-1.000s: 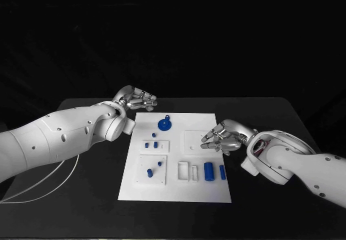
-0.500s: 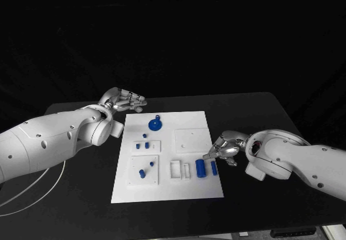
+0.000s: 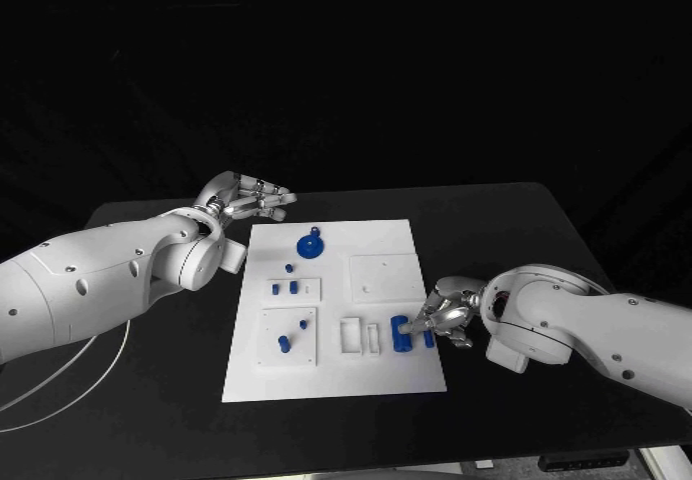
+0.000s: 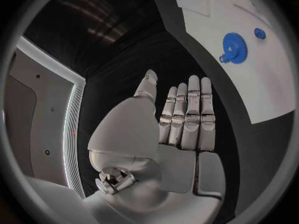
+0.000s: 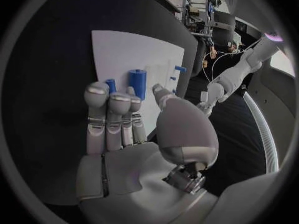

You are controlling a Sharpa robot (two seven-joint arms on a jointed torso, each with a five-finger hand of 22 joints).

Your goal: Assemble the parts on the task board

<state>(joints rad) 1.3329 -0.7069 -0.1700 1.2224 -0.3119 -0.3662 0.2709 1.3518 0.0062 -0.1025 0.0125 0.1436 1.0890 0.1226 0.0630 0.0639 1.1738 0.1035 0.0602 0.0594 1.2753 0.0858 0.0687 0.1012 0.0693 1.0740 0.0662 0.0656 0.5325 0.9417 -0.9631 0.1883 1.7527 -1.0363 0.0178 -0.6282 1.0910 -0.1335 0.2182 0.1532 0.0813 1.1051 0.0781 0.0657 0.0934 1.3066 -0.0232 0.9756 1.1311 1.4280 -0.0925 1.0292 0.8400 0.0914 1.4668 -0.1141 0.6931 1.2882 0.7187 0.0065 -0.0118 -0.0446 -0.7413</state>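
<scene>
The white task board [image 3: 378, 238] lies mid-table. On it are a blue gear [image 3: 309, 245], small blue pegs [image 3: 284, 289] and, near its right edge, a thick blue cylinder [image 3: 401, 334] beside a thin blue cylinder [image 3: 428, 338]. My right hand [image 3: 446, 322] hovers at that edge with its fingertips right by the thin cylinder and holds nothing. The right wrist view shows the hand [image 5: 124, 119] with curled fingers just short of the thick cylinder [image 5: 137, 83] and the thin one [image 5: 110, 84]. My left hand [image 3: 248, 196] is flat and empty off the board's far left corner; the gear [image 4: 233, 47] lies ahead of it.
Raised white sub-plates sit on the board: one square plate [image 3: 384, 276] at the right, one with two blue pegs [image 3: 293, 336] at the near left. White slot frames [image 3: 361, 336] lie left of the thick cylinder. Black table [image 3: 548, 230] surrounds the board.
My right hand has come down along the board's right edge to the two blue cylinders. The left hand has stayed put. The camera view shifted.
</scene>
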